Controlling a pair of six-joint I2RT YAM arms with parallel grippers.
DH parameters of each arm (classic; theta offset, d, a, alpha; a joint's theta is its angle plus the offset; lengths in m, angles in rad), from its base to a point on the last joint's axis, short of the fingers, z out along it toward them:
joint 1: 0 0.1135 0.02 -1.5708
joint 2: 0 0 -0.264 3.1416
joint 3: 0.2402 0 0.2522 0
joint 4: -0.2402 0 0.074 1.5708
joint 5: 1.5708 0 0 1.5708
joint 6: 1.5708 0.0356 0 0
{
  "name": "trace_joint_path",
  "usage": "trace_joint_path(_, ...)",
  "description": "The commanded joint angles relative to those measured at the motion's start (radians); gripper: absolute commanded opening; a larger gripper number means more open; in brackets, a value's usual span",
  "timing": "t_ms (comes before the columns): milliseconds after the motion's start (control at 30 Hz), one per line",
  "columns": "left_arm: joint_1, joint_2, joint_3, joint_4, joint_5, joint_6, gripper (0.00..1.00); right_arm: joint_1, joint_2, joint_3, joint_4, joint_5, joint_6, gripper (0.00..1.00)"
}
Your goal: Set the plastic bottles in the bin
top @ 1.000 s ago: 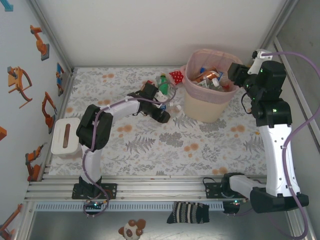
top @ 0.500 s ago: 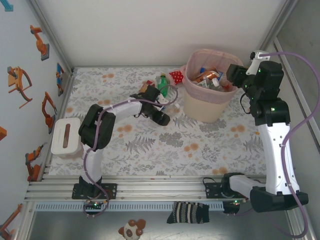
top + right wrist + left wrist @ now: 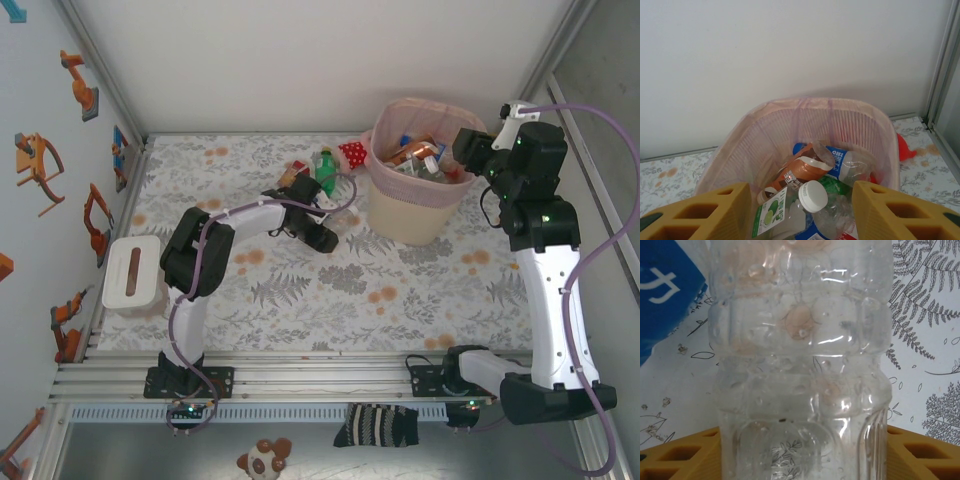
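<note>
Top view looks down from behind — left wrist hugs a bottle (image 3: 800, 360), right wrist shares the bin (image 3: 765, 130).

Clear bottle (image 3: 800, 365): transparent plastic, glossy, ribbed, droplets clinging to the wall. Label (image 3: 665, 290) beside it: blue printed film, smooth. Surface (image 3: 925, 340): matt sheet, fern print. Bin (image 3: 765, 130): pink plastic mesh, finely ribbed, semi-translucent, matt. Cap (image 3: 813, 196) inside it: white plastic, smooth. Fingers (image 3: 705, 215) of right hand (image 3: 800, 200): yellow plastic, matt, open-celled. Rails (image 3: 300, 375): bare brushed metal.
</note>
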Motion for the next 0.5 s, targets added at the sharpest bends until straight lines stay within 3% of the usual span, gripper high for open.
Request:
trace_joint_path(0, -0.009, -0.016, -0.016, -0.018, 0.000, 0.001, 0.61, -0.007, -0.013, 0.000, 0.021, -0.012, 0.011, 0.55)
trace_joint_path(333, -0.013, -0.186, -0.123, 0.031, -0.001, -0.047, 0.57, -0.008, -0.031, -0.010, 0.025, -0.064, 0.043, 0.55)
trace_joint_path(467, -0.017, -0.312, -0.194, 0.079, -0.018, -0.072, 0.57, -0.007, -0.029, -0.014, 0.035, -0.142, 0.064, 0.55)
